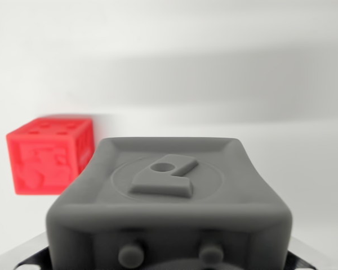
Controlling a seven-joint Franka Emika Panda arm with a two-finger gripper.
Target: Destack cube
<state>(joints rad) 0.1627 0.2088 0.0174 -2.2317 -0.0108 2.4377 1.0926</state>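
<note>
The tool is basically out of sight here. All you get are dark bits poking out at the bottom corners of the wrist view, one low on the left [31, 256] and another low on the right, mostly hidden behind a big grey cube. So whether the tool is open, closed or clamped on anything, I honestly can't tell from this shot.

Going left to right: on the left sits a red cube [49, 156], a bit farther away than the grey one and slightly blurry. It's turned so you see one corner edge toward the camera, with the front face and a narrower right-hand face both showing. The faces have raised and cut-out patterns moulded in, with little dots on the top. Its right side slips just behind the grey cube's left edge in this view, but I can't say if they actually touch.

The grey cube [169, 208] fills the centre and right, very near the lens. Its top face has a raised rim, a circle, and an embossed shape with a round hole. Two small studs stick out of the near face.

The red cube rests against a plain white worktop [304, 152], with a soft grey shadow band across the far background.
</note>
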